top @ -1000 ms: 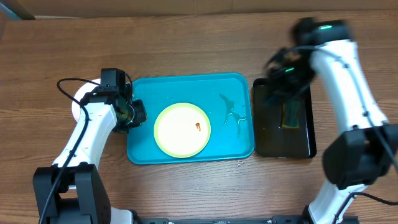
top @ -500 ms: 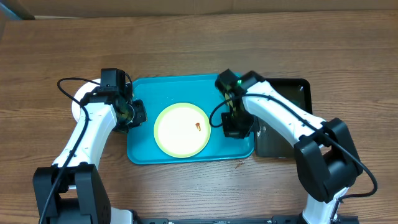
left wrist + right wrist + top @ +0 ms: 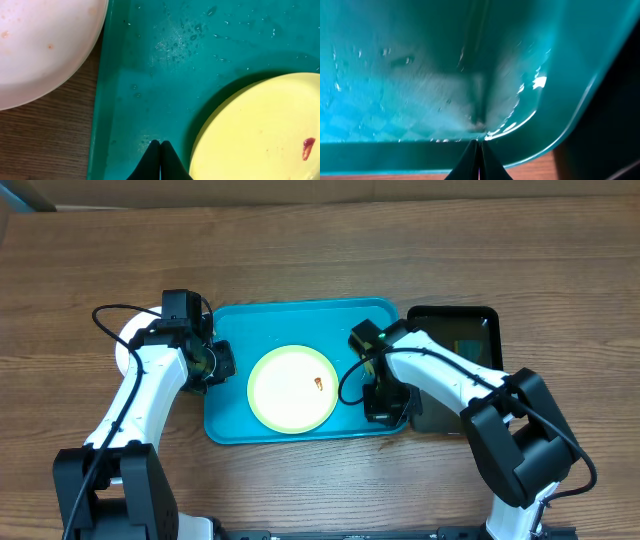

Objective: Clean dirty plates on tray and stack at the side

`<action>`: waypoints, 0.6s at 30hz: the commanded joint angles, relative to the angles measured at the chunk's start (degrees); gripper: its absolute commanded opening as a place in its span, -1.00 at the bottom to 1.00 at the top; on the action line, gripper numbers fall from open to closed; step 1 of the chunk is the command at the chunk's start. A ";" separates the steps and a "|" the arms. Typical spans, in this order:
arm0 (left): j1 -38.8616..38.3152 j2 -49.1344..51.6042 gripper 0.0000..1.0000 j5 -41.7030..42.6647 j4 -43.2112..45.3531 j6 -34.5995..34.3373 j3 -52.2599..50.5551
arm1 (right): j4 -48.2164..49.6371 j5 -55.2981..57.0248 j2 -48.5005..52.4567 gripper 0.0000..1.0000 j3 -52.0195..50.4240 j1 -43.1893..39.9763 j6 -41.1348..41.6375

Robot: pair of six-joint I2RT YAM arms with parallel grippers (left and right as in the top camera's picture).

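A pale yellow-green plate [image 3: 293, 388] with a small orange smear lies in the turquoise tray [image 3: 370, 330]. A white plate [image 3: 122, 358] lies on the table left of the tray, partly under my left arm. My left gripper [image 3: 224, 366] is shut and empty over the tray's left edge. In the left wrist view its tips [image 3: 160, 146] sit between the white plate [image 3: 45, 45] and the yellow-green plate [image 3: 260, 130]. My right gripper [image 3: 387, 410] is shut at the tray's front right corner. The right wrist view shows its tips [image 3: 478, 148] over the wet tray rim [image 3: 420, 145], holding nothing visible.
A narrower black tray [image 3: 478, 395] stands right of the turquoise tray, with something greenish [image 3: 470, 340] in it. Water drops lie on the turquoise tray floor [image 3: 175, 45]. Bare wooden table surrounds both trays.
My right arm has swung from above the black tray down to the turquoise tray's front right corner. My left arm and the plates have not moved.
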 commanded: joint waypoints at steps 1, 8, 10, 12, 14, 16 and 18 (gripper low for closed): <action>-0.37 0.46 -0.92 0.07 0.00 0.98 -0.55 | -0.85 0.52 -1.40 -0.92 -0.31 1.70 2.75; -0.37 0.46 -0.91 0.07 0.00 1.14 -0.55 | -3.50 0.59 -1.40 -0.92 -0.31 4.11 6.25; -0.37 0.46 -0.92 0.09 0.00 1.14 -0.55 | -4.96 1.01 -1.40 -0.92 -0.31 4.17 6.75; -0.37 0.46 -0.92 0.09 0.00 1.14 -0.55 | -5.46 1.53 -1.40 -0.92 -0.31 4.17 6.73; -0.37 0.46 -0.92 0.09 0.00 1.11 -0.55 | -5.79 1.60 -1.84 -0.93 0.09 4.04 5.99; -0.37 0.46 -0.92 0.28 0.07 1.11 -0.55 | -7.45 1.60 -3.17 -0.93 4.13 2.78 1.97; -0.37 0.46 -0.92 0.26 0.11 1.11 -0.55 | -10.91 1.60 -4.63 -0.93 10.29 -0.04 -0.02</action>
